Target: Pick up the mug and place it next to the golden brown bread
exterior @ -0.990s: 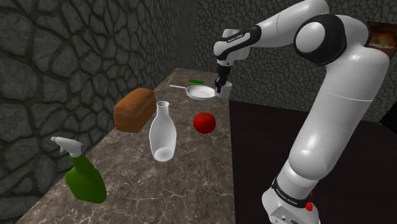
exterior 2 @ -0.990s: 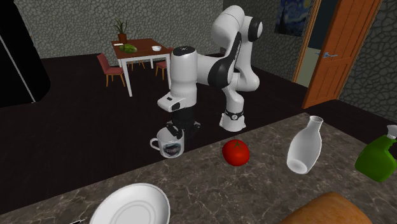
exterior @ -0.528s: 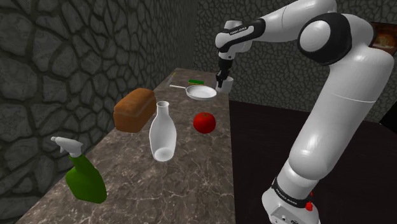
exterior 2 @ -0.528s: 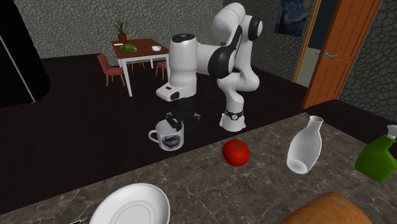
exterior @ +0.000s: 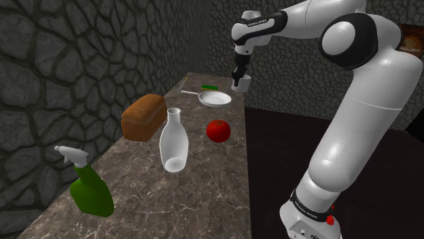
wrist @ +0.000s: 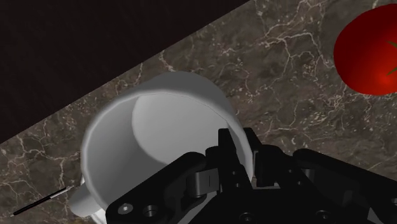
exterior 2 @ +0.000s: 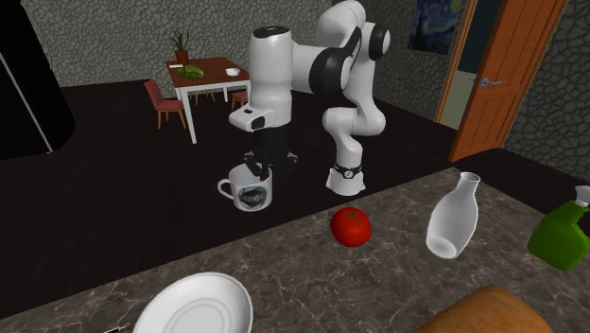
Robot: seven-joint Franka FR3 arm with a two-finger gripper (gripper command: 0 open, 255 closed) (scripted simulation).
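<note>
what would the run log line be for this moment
phase: mug held | hand: shut on mug rim | mug: upright, above counter far end | bread: not yet reached

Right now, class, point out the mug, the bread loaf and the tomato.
mug [exterior 2: 251, 195]: second exterior view, on its printed side.
bread loaf [exterior: 143, 117]: shoulder view, middle of its crust.
tomato [exterior: 218, 130]: shoulder view, middle of its red skin.

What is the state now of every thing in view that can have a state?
mug: upright, off the counter, held by its rim
gripper: shut on the mug
bread: lying on the counter
white bottle: upright
tomato: resting on the counter
plate: flat, empty
green spray bottle: standing
</note>
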